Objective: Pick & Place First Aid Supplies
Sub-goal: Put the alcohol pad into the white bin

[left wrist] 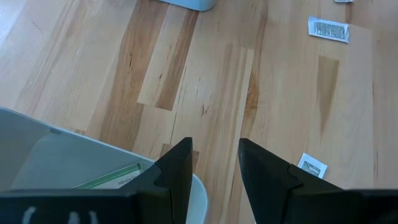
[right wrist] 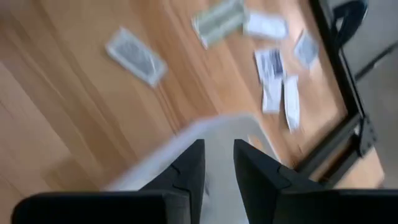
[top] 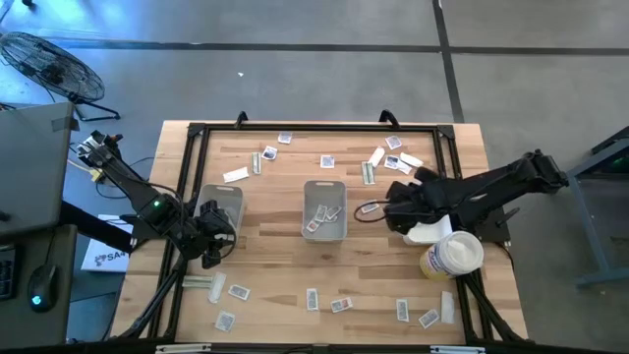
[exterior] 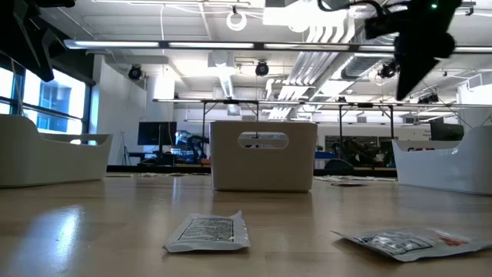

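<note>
Though under way, far from finished: a few sachets (top: 322, 214) dropped inside the centre tray (top: 307, 197) and 1 green-white strip (left wrist: 109, 178) lying flat in the left tray (top: 236, 194), but many packets loose on the wood, along both the far and the near side of the table.

Left gripper (left wrist: 214, 165) hovering over the near corner of the left tray, fingers apart, nothing between them. Right gripper (right wrist: 217, 165) poised above the rim of a white tray (right wrist: 205, 122) beside the round tub (top: 452, 254), fingers also parted by a narrow gap and empty. Judged from that: 1 drop-off probably just made on the right, next pick not yet begun.

Nearest loose candidates for the right arm: a narrow strip (top: 369, 173) on the far right of the table, flat, long axis running roughly from far edge to near edge. Another strip (top: 197, 282) near the left front corner, long axis crosswise, left to right.
</note>
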### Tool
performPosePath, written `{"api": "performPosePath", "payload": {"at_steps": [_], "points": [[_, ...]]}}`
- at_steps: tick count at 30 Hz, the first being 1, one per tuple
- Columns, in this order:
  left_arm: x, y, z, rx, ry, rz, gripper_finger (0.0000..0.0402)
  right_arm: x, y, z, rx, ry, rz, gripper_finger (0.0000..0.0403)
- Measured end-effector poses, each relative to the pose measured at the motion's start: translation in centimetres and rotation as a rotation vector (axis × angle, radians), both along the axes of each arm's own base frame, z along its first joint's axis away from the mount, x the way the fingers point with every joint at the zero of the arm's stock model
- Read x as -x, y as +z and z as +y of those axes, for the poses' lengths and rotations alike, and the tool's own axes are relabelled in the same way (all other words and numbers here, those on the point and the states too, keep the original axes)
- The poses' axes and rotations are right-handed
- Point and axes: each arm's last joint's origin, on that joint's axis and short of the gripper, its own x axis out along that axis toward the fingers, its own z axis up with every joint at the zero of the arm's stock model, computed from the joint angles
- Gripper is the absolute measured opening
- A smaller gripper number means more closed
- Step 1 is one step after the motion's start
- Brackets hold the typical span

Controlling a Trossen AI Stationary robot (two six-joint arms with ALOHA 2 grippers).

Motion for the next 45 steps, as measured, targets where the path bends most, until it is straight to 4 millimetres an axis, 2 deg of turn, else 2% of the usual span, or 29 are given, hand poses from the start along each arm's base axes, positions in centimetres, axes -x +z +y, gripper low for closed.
{"api": "performPosePath", "payload": {"at_steps": [4, 8, 17, 22, 25, 28, 33, 45], "points": [[0.0, 0.0, 0.0, 0.0, 0.0, 0.0, 0.0128, -1.2, 0.5, -1.1, -0.006, -0.059, -0.111, 0.008], [0.0, 0.0, 0.0, 0.0, 0.0, 0.0, 0.0128, -2.3, 0.3, -3.7, -0.011, -0.165, -0.172, 0.0079], [0.0, 0.0, 0.0, 0.0, 0.0, 0.0, 0.0128, -3.5, -1.8, -12.6, -0.057, -0.505, -0.231, 0.0079], [0.0, 0.0, 0.0, 0.0, 0.0, 0.0, 0.0128, -3.9, -4.0, -17.5, -0.083, -0.659, -0.29, 0.0078], [0.0, 0.0, 0.0, 0.0, 0.0, 0.0, 0.0128, -4.1, -5.6, -19.6, -0.077, -0.721, -0.296, 0.0079], [0.0, 0.0, 0.0, 0.0, 0.0, 0.0, 0.0128, -4.1, -7.1, -20.9, -0.083, -0.793, -0.288, 0.0079], [0.0, 0.0, 0.0, 0.0, 0.0, 0.0, 0.0128, -4.3, -9.2, -21.8, -0.111, -0.865, -0.264, 0.0078], [0.0, 0.0, 0.0, 0.0, 0.0, 0.0, 0.0128, -4.1, -11.0, -22.9, -0.096, -0.989, -0.266, 0.0078]]}}
